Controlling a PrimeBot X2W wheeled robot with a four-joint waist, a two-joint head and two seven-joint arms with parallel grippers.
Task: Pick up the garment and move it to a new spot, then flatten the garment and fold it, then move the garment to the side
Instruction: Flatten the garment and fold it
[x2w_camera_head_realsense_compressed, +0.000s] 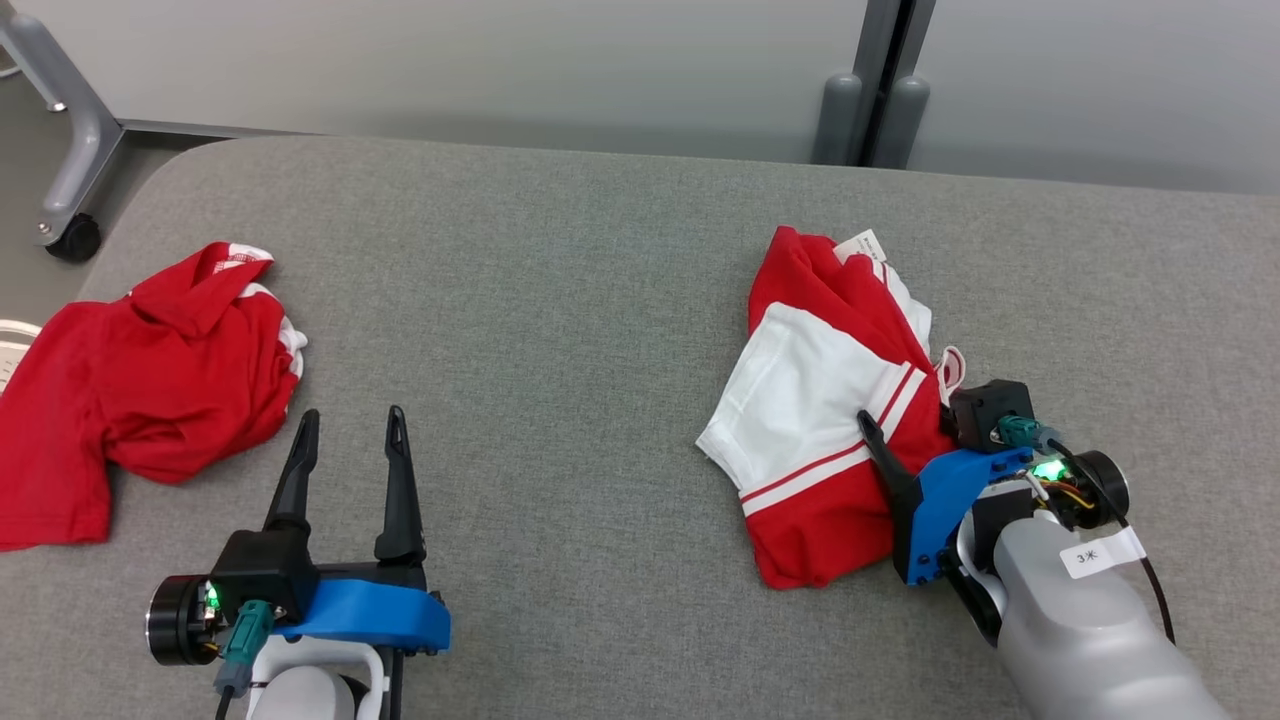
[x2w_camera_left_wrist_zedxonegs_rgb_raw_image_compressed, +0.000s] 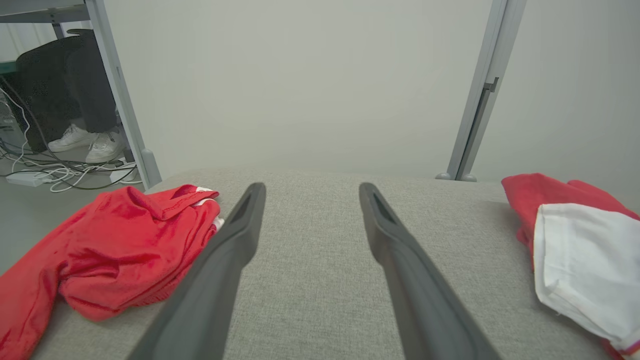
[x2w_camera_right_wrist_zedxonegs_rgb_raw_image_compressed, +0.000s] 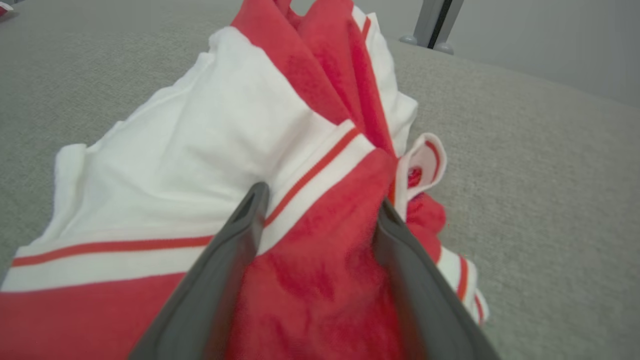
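The crumpled red-and-white striped cloth garment (x2w_camera_head_realsense_compressed: 820, 400) lies on the right half of the grey fabric-covered counter (x2w_camera_head_realsense_compressed: 560, 350). Its long axis runs roughly away from the robot. The right end effector (x2w_camera_right_wrist_zedxonegs_rgb_raw_image_compressed: 320, 200) sits at the garment's near right edge, pointing up and to the left across it. Its fingers are spread wide and straddle a raised fold of red cloth, which fills the gap between them without being pinched. The left end effector (x2w_camera_head_realsense_compressed: 353, 415) is also spread wide. It hovers over bare counter well apart from this garment, with a plain red crumpled garment (x2w_camera_head_realsense_compressed: 150, 390) to its left. The right arm is plainly the nearer one, so the pickup likely needs only its jaws closing on that fold.
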